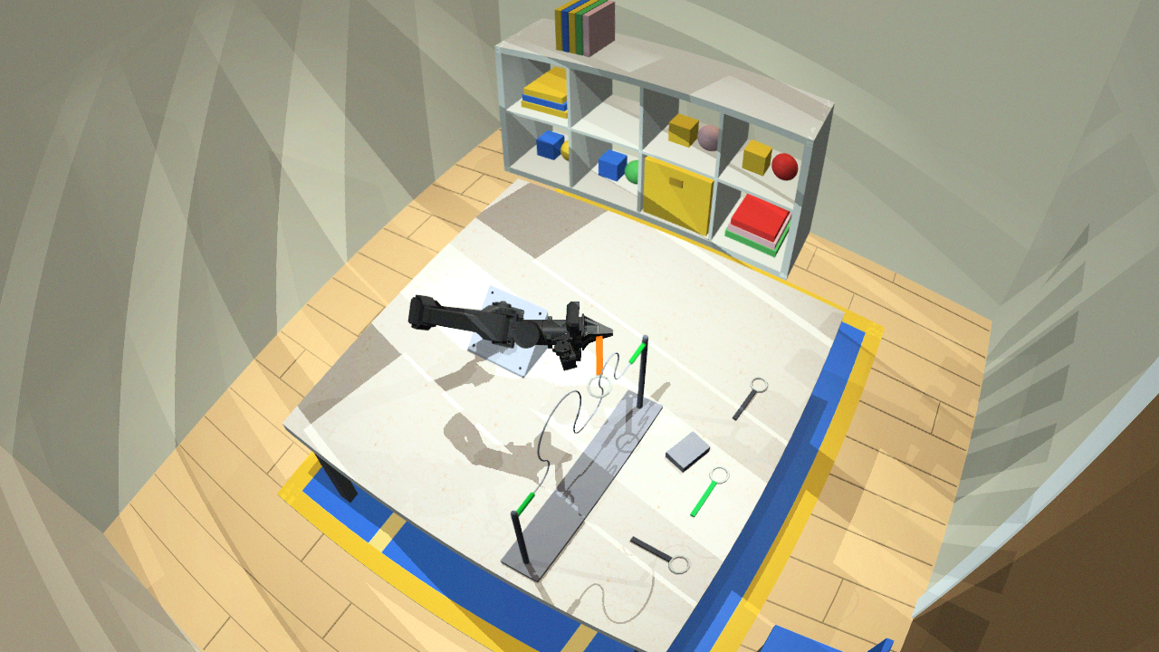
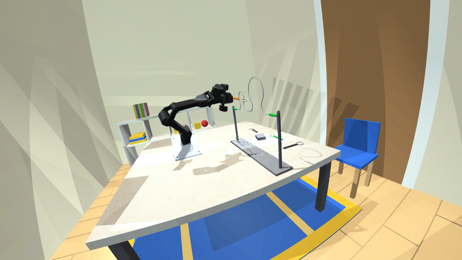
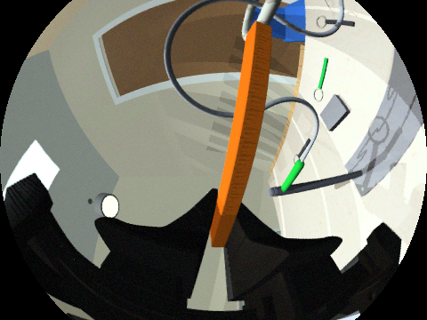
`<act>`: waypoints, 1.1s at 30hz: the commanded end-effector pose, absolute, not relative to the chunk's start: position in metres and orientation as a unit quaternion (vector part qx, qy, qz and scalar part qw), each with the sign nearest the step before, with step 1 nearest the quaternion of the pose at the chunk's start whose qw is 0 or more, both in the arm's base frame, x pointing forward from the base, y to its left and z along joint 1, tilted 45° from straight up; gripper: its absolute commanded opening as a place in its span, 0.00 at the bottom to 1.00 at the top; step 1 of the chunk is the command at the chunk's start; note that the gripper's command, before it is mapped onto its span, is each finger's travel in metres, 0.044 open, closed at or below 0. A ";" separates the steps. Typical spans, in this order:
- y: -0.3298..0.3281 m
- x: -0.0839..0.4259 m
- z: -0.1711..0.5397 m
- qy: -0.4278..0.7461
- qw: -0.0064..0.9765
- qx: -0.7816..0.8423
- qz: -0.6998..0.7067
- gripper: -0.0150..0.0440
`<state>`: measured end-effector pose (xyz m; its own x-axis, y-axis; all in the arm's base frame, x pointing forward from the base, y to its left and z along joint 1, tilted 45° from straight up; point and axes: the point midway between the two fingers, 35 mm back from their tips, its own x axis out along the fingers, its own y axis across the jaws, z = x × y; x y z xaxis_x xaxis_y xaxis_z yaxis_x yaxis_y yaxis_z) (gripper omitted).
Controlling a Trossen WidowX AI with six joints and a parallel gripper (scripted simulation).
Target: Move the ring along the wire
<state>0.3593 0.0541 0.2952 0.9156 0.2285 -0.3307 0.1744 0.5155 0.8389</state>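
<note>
- White base plate [image 1: 524, 362] [image 2: 181, 155] at the left of the top view, carrying the black arm [image 1: 454, 318] [image 2: 190, 102].
- Next, the near post [image 1: 521, 539] [image 2: 279, 142] stands upright on a grey board [image 1: 559, 519] [image 2: 267, 161] [image 3: 400, 89]; a green sleeve [image 1: 525, 503] [image 2: 273, 114] covers the wire's end beside it.
- Bending between both posts is the grey wire [image 1: 541, 429] [image 2: 254, 77] [image 3: 166, 53].
- The ring [image 1: 589, 387] [image 2: 247, 100] [image 3: 268, 12] is up at the wire's grey stretch, between the posts but nearer the far one; the wire appears to pass through it. I cannot tell whether they touch.
- The claw [image 1: 606, 333] [image 2: 232, 98] [image 3: 220, 195] is closed on the end of the orange handle [image 1: 599, 355] [image 2: 236, 98] [image 3: 246, 120].
- Further right, the far post [image 1: 642, 372] [image 2: 235, 124] [image 3: 320, 183] has its own green sleeve [image 1: 637, 352] [image 2: 235, 108] [image 3: 294, 175].
- Last, on the table [image 1: 364, 405] [image 2: 161, 194] [image 3: 311, 213]: a dark-handled ring [image 1: 650, 547] [image 2: 290, 146] [image 3: 340, 22], a grey block [image 1: 687, 450] [image 2: 260, 136] [image 3: 335, 112], a green-handled ring [image 1: 703, 497] [image 2: 277, 137] [image 3: 323, 73] and another dark-handled one [image 1: 743, 403] [image 2: 255, 130] [image 3: 304, 148].
</note>
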 end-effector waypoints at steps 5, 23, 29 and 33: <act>0.050 0.360 0.291 0.212 0.878 0.429 -0.003 0.00; 0.030 0.357 0.272 0.232 0.939 0.247 -0.062 0.00; 0.021 0.356 0.268 0.237 0.951 0.179 -0.083 0.00; 0.015 0.355 0.266 0.239 0.957 0.133 -0.096 0.00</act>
